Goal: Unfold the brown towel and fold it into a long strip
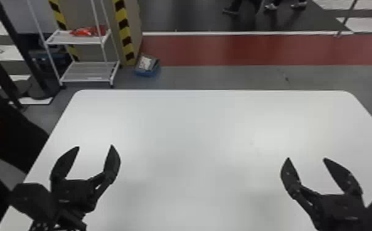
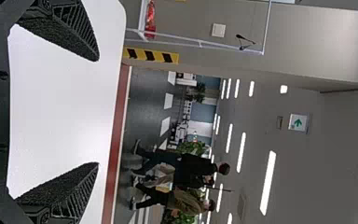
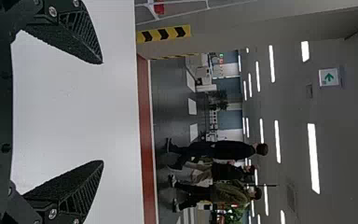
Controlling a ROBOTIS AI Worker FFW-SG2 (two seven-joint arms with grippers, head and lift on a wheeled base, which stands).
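Over the left part of the white table (image 1: pixel 194 129), my left gripper (image 1: pixel 95 146) stands open, its two black fingers spread wide. The left wrist view has that left gripper (image 2: pixel 98 112) with nothing between its fingers. My right gripper (image 1: pixel 306 158) is held over the table's right part, also open. Bare table surface lies behind the spread fingers of the right gripper (image 3: pixel 103 112) in the right wrist view.
Beyond the table's far left corner stands a white shelf rack (image 1: pixel 83 38) with a red item (image 1: pixel 88 31) on it. A blue bin (image 1: pixel 146 66) sits on the floor beside a striped post (image 1: pixel 124 33). A dark object (image 1: pixel 13 138) borders the table's left edge.
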